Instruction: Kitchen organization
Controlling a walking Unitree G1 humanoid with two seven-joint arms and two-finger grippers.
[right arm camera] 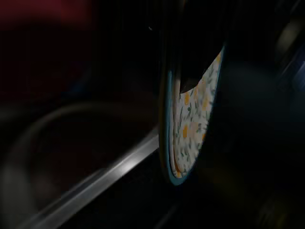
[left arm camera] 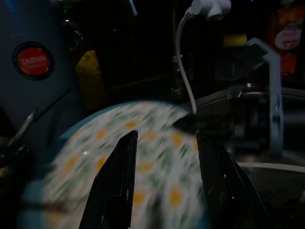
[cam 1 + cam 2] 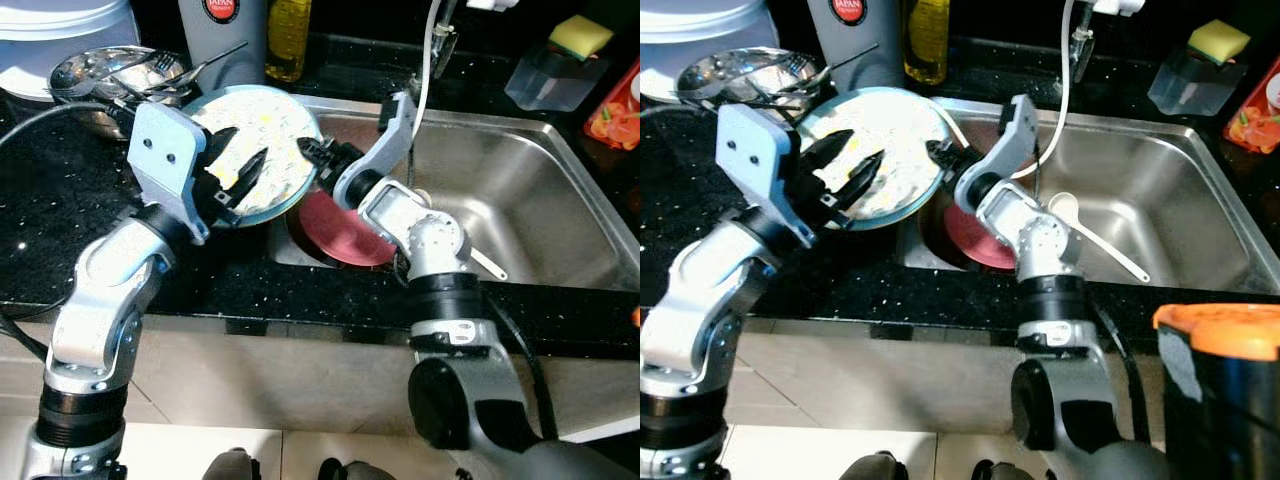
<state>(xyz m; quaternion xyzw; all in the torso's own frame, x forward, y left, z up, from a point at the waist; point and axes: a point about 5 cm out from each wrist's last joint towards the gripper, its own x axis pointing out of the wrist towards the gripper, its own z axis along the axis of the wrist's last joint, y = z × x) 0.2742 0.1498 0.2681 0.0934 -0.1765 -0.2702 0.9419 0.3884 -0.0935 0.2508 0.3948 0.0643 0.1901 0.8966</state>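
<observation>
Plate point(image 3: 268, 135): white face, yellow-orange flowers, green leaves, pale blue rim. Second plate point(image 3: 340, 232) in the sink point(image 3: 520, 190): dark red. Sink: silver steel. Counter point(image 3: 60, 215): black, fine white speckle. Spoon point(image 3: 1095, 232) in the sink: white. Sponge point(image 3: 580, 36): yellow over green. Bottle point(image 3: 288, 38): yellow. Bowl point(image 3: 745, 75): shiny silver. Both arms silver; fingers point(image 2: 116, 183) black.

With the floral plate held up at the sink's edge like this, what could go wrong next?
The floral plate is pinched only at its rim by the right gripper, so it could slip and drop onto the red plate in the sink. The left gripper, fingers open before it, might knock it loose.
</observation>
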